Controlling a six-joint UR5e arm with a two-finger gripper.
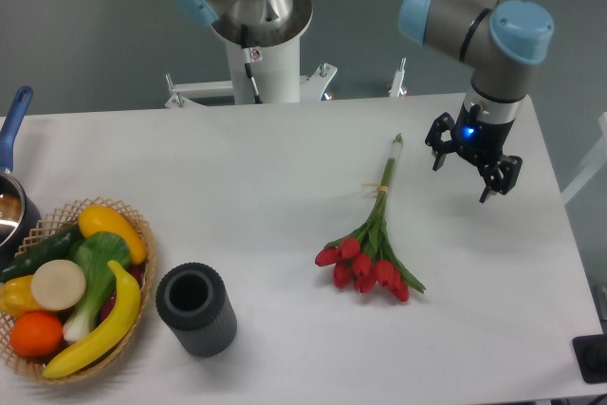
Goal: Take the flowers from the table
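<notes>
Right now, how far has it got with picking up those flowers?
Barely begun. The flowers lie flat on the table, untouched. The gripper hangs open to the right of the stem ends, holding nothing. Nothing looks done yet. Left to do: move over the bunch, come down, close on the stems and lift.

Standing here, it's a pretty plain room. The wall [85, 26] behind everything is a flat grey-green with nothing hanging on it. A white pedestal column [268, 68] stands back there, with a metal bracket frame [190, 90] around its base. Over on the right edge a pale slanted bar [586, 177] pokes in, can't tell what it belongs to. Down in the bottom right corner sits a small dark block [593, 358]. Light is soft and even, shadows very faint.
</notes>
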